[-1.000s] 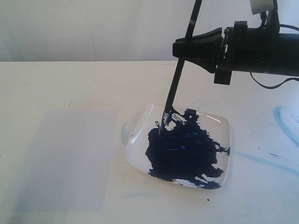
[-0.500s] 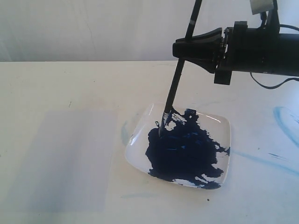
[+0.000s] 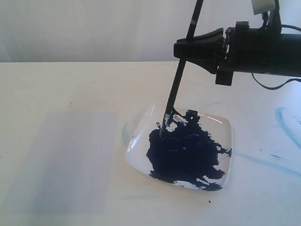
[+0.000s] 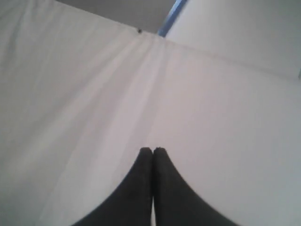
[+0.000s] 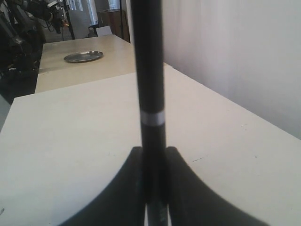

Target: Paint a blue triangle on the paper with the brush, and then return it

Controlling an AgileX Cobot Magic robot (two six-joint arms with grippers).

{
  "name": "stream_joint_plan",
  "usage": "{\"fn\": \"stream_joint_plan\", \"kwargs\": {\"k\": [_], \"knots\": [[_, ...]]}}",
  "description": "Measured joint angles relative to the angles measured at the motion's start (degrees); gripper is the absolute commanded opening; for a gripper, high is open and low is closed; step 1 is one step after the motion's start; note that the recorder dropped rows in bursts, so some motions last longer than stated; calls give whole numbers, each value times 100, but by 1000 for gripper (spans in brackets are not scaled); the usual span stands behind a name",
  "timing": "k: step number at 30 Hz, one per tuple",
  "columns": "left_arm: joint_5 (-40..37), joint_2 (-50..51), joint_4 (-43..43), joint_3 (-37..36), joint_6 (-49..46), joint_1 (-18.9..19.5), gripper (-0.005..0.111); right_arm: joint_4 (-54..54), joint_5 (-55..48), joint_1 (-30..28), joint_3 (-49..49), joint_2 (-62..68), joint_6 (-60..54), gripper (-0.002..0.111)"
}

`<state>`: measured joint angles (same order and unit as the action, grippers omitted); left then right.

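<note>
My right gripper reaches in from the right and is shut on the brush. The black handle slants down, and its tip rests in the dark-blue paint pool of the white square dish. In the right wrist view the handle of the brush stands clamped between the fingers of the right gripper. The paper lies pale and unmarked left of the dish. No blue triangle shows on it. My left gripper is shut on nothing and faces a white wall; it is out of the exterior view.
Faint light-blue smears mark the tabletop right of the dish and beside its left edge. A white wall backs the table. In the right wrist view a metal plate lies on a farther table.
</note>
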<state>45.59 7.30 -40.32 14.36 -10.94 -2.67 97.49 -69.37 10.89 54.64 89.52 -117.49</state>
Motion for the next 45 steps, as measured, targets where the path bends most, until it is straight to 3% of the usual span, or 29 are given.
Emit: {"fn": "stream_joint_plan", "kwargs": {"k": [5,8,12,16,20,25,36,45], "knots": [[-949,1498,1466,672,121,0,0,0,0,0,0,0,0,0],[-1652,2544,1806,1132,144,0,0,0,0,0,0,0,0,0],[-3442,3770,2112,1990,21,0,0,0,0,0,0,0,0,0],[-5724,5179,2405,3140,-304,0,0,0,0,0,0,0,0,0],[-7864,6320,1856,4212,-1459,0,0,0,0,0,0,0,0,0],[-9411,7412,581,4734,-2993,76,0,0,0,0,0,0,0,0],[-10205,8891,261,4816,-3482,939,0,0,0,0,0,0,0,0],[-9932,9701,277,4816,-3524,1069,0,0,0,0,0,0,0,0]]}}
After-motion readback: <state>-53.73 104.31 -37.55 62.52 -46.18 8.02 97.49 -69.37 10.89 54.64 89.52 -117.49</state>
